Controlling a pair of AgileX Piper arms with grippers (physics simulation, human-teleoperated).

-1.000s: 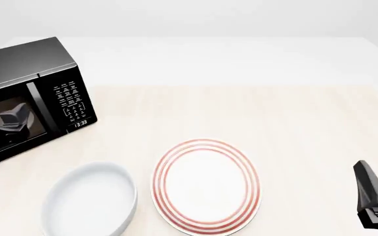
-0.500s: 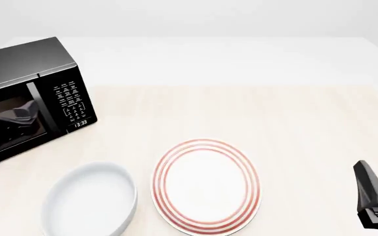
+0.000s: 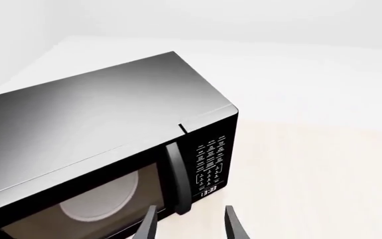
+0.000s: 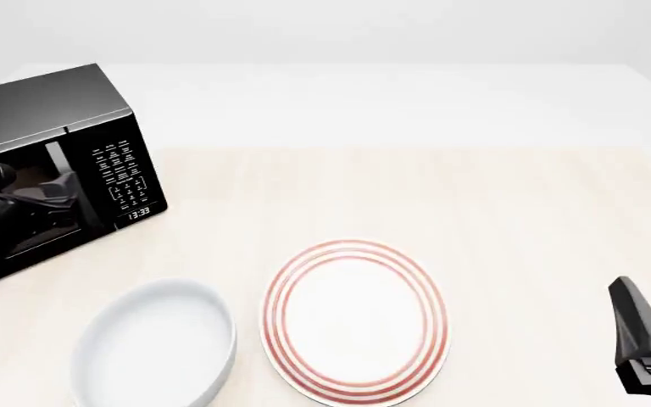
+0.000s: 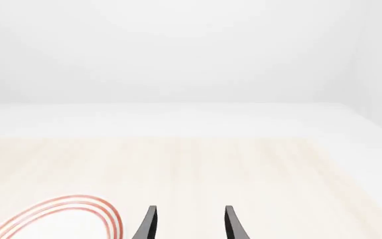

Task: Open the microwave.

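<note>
Microwave seen obliquely from above, door shut: grey reflective top, black front, dark glass door with the white turntable visible behind it. A vertical bar handle separates the door from the white-lettered keypad; below the keypad, a clock. The left end effector has its two fingers spread, just before the handle's lower end. Pale wood tabletop beside it.

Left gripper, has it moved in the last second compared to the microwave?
Yes. In the front view the left gripper has moved right across the microwave door glass toward the handle, its arm filling more of the door.
</note>
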